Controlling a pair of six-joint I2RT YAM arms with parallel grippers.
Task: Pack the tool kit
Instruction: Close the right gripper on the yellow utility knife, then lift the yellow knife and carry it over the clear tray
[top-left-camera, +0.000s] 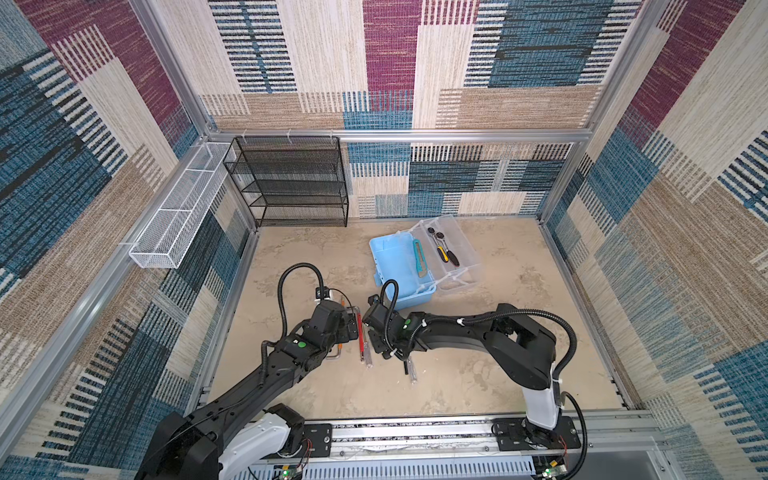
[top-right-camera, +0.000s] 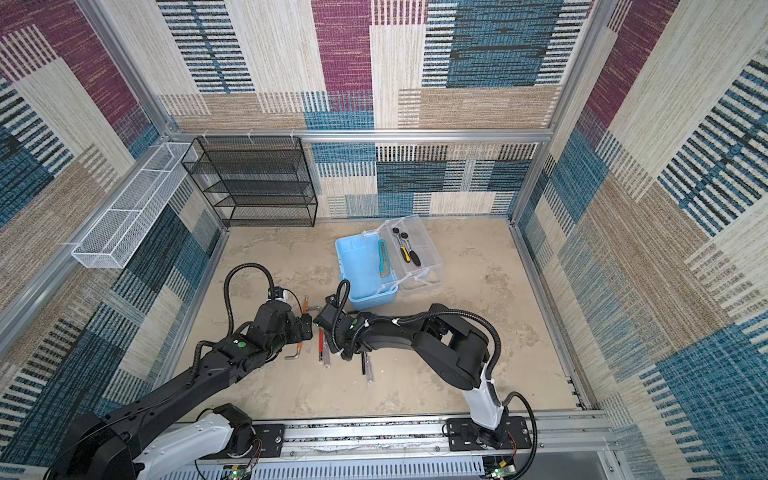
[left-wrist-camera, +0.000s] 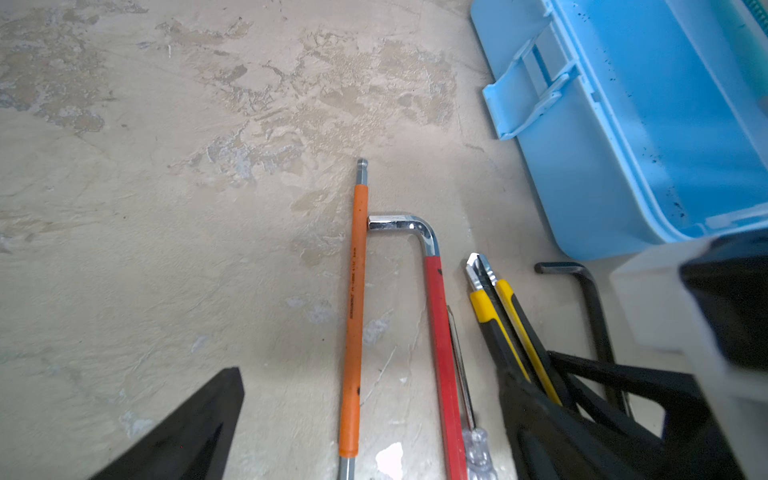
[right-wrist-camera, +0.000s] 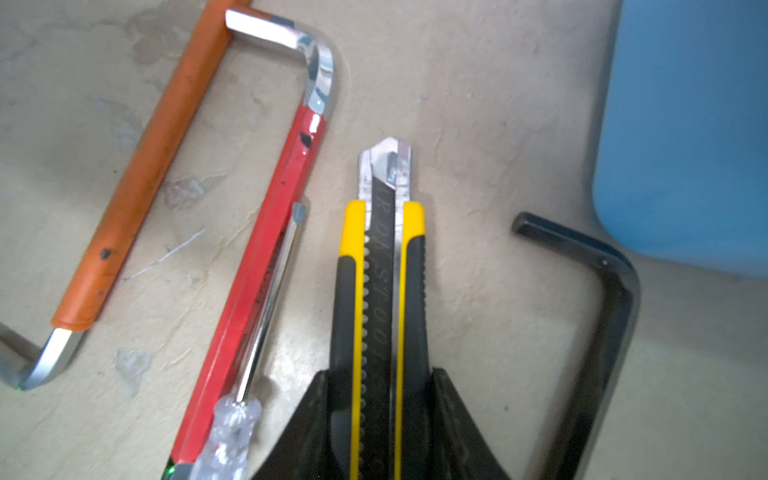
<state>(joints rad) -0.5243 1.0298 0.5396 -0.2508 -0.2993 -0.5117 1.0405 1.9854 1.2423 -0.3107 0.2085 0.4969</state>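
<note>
The light-blue case (top-left-camera: 392, 266) lies open at the back of the floor, its clear lid (top-left-camera: 465, 253) holding two ratchets (top-left-camera: 442, 249). A teal utility knife (top-left-camera: 419, 259) rests on the rim. In front lie an orange hex key (left-wrist-camera: 353, 316), a red hex key (right-wrist-camera: 257, 282), a clear-handled screwdriver (right-wrist-camera: 270, 299) and a black hex key (right-wrist-camera: 611, 332). My right gripper (right-wrist-camera: 380, 415) is shut on the yellow utility knife (right-wrist-camera: 382, 257), a finger against each side. Wide open, my left gripper (left-wrist-camera: 374, 440) hovers over the orange hex key.
A black wire rack (top-left-camera: 291, 183) stands at the back left, beside a white mesh basket (top-left-camera: 178, 212) on the left wall. Another slim clear-handled tool (top-left-camera: 410, 370) lies near the right arm. Both grippers work close together, left (top-left-camera: 347, 328) and right (top-left-camera: 376, 336).
</note>
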